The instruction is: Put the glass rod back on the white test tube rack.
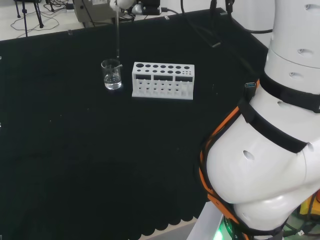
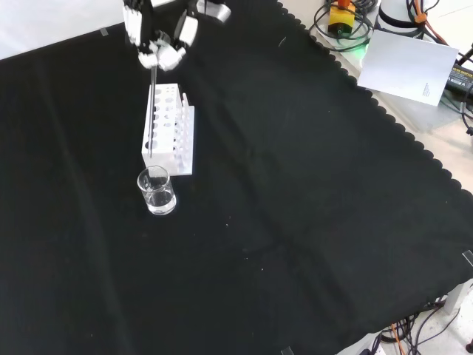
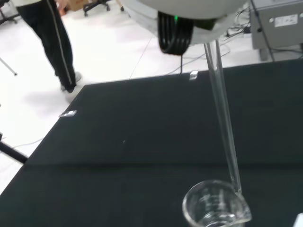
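Black-clothed bench (image 1: 75, 165) — a white rack (image 1: 163, 80) and glass beaker (image 1: 111, 74) stand on it.

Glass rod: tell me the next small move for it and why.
Probably carry the glass rod sideways from the beaker toward the white test tube rack. The robot hand holds the rod about upright by its top end. In the head view its lower tip hangs at the beaker's rim, with the rack just to the right, so it must clear the beaker first.
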{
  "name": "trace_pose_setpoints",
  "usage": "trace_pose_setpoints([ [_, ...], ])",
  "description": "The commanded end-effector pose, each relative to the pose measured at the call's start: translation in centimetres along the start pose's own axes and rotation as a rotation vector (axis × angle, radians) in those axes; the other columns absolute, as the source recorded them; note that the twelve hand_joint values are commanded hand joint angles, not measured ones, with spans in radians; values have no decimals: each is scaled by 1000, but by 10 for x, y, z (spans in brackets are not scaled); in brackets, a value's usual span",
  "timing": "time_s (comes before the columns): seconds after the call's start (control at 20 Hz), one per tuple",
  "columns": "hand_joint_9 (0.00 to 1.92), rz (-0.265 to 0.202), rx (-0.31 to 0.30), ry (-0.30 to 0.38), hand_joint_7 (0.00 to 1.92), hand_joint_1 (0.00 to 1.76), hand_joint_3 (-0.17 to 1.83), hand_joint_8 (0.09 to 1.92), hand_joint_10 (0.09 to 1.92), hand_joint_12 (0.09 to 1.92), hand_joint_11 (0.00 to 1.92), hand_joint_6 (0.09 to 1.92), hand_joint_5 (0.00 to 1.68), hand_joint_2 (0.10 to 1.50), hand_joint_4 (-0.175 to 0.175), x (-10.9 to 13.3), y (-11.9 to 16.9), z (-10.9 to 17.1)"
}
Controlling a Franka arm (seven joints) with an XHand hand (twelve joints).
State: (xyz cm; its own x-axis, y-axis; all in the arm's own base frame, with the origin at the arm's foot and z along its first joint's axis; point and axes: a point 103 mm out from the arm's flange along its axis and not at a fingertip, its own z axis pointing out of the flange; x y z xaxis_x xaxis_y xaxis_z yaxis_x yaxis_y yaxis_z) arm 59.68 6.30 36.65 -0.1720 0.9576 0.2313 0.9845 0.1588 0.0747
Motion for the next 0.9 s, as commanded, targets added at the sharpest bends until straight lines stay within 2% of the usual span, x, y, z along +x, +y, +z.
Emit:
trace_pose_setpoints([
  [0.05, 1776, 51, -17, 3, 1248, 1314, 530, 959, 733, 1055, 1400, 370, 1242, 750, -175, -24, -7, -13],
  [0.6, 1776, 101, -20, 10, 1249, 1315, 533, 958, 733, 1057, 1402, 369, 1243, 748, -175, -54, -16, -17],
  [0.9, 1777, 107, -26, 19, 1250, 1315, 535, 958, 734, 1057, 1402, 369, 1243, 747, -175, -59, -27, -21],
])
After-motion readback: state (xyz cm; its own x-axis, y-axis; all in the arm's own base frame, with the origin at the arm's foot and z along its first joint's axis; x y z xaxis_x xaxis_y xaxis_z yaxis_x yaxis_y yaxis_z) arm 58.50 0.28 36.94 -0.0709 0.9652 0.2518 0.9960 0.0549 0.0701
